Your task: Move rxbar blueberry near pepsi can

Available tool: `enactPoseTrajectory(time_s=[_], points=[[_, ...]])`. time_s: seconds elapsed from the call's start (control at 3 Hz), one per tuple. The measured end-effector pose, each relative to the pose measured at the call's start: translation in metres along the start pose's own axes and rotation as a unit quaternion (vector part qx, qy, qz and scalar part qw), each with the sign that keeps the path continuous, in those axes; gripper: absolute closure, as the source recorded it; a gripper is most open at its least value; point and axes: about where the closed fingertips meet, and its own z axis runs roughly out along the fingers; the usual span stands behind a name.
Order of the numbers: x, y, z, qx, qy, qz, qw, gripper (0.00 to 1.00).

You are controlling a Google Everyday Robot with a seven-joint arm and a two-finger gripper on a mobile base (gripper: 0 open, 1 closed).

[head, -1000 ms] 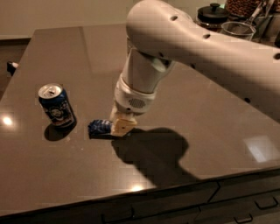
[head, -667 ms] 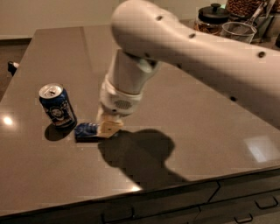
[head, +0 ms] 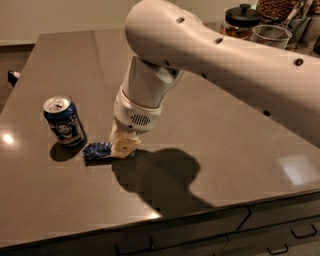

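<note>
The pepsi can (head: pixel 64 121) stands upright on the dark countertop (head: pixel 225 150) at the left, dark blue with a silver top. The rxbar blueberry (head: pixel 97 150), a small flat bar in a blue wrapper, is just right of the can's base, at table level. My gripper (head: pixel 123 148) points down at a slant from the big white arm (head: pixel 210 55). Its tan fingers are opening at the bar's right end, and the left end sticks out toward the can. A small gap shows between the bar and the can.
A dark-lidded jar (head: pixel 241 20), a glass bowl (head: pixel 271 35) and a jar of nuts (head: pixel 277 7) stand at the back right. The counter's front edge runs above drawers (head: pixel 280 220). The arm's shadow (head: pixel 160 175) falls in front of the gripper.
My gripper has moved left with the rxbar blueberry in it, bringing the bar a little closer to the pepsi can. The can has not moved.
</note>
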Motion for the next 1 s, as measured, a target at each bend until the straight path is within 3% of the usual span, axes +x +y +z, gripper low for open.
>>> enactPoseTrajectory(time_s=[0.33, 0.67, 1.0], points=[[-0.0010, 0.0013, -0.0006, 0.001, 0.001, -0.001, 1.0000, 0.54], [-0.0016, 0.0021, -0.0009, 0.002, 0.001, -0.002, 1.0000, 0.31], [-0.0028, 0.0034, -0.0015, 0.003, 0.002, -0.004, 1.0000, 0.01]])
